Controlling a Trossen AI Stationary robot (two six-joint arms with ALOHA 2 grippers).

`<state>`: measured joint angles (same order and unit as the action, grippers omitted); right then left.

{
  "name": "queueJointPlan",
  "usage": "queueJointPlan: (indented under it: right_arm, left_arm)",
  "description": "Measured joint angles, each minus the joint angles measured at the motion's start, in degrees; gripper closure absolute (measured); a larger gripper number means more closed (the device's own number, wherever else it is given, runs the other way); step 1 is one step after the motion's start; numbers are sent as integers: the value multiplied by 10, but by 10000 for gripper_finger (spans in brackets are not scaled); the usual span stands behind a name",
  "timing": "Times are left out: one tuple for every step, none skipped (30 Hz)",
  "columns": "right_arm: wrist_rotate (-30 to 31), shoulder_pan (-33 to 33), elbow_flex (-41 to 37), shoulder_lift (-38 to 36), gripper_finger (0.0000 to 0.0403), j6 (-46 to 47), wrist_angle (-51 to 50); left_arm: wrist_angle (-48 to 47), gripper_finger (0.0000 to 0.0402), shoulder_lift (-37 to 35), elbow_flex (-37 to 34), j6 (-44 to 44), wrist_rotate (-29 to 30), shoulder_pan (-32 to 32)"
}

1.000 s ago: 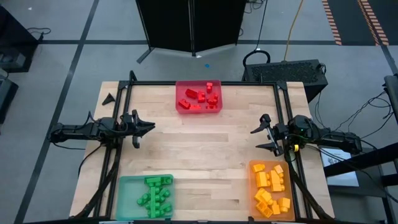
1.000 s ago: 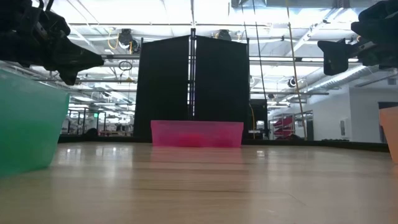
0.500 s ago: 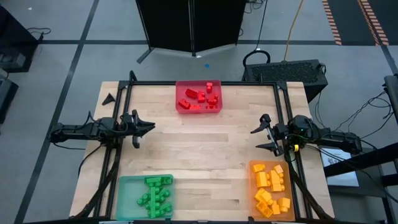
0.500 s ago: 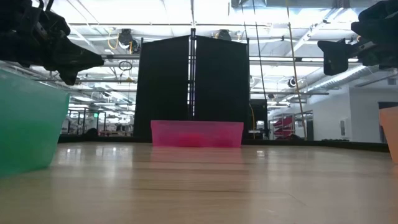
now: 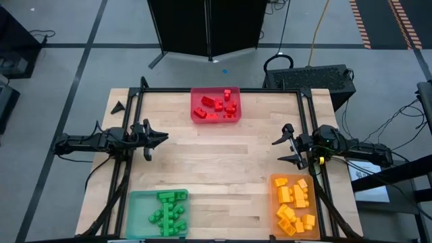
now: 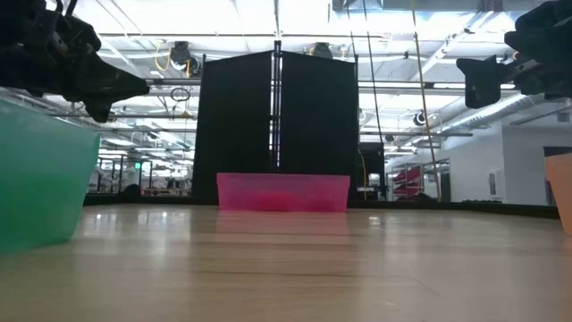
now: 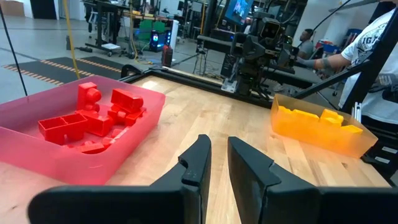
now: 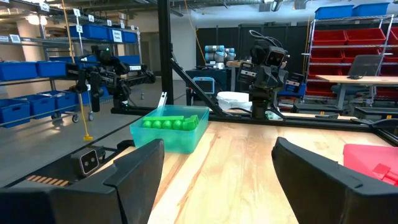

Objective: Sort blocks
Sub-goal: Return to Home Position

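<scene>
Evidently your sorting was finished. The red blocks (image 5: 217, 104) lay in the red tray (image 5: 196, 116) at the far edge of the table (image 5: 216, 175). The green blocks (image 5: 169, 214) sat in the green tray (image 5: 138, 216) at the near left corner, and the yellow-orange blocks (image 5: 293, 202) in the orange tray (image 5: 275, 182) at the near right. No block showed loose on the wood.

That, I judge, was why both arms hung at the table's sides, above the surface and apart from every tray. The left gripper (image 5: 162, 138) held nothing, with only a narrow slit between its fingers. The right gripper (image 5: 282, 145), also empty, stood spread wide.

As for writing, you had little. Lettering on a person's white shirt (image 7: 379, 56), beyond the orange tray in the left wrist view, was cut off and unreadable. No tray or block bore a legible mark.
</scene>
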<state>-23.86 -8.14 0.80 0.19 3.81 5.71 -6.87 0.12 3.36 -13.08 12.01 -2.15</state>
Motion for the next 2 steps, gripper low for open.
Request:
queueJointPlan:
  right_arm:
    - [0,0,0,0,112,0,0]
    - [0,0,0,0,112,0,0]
  left_arm:
    - [0,343,0,0,0,0,0]
    - [0,343,0,0,0,0,0]
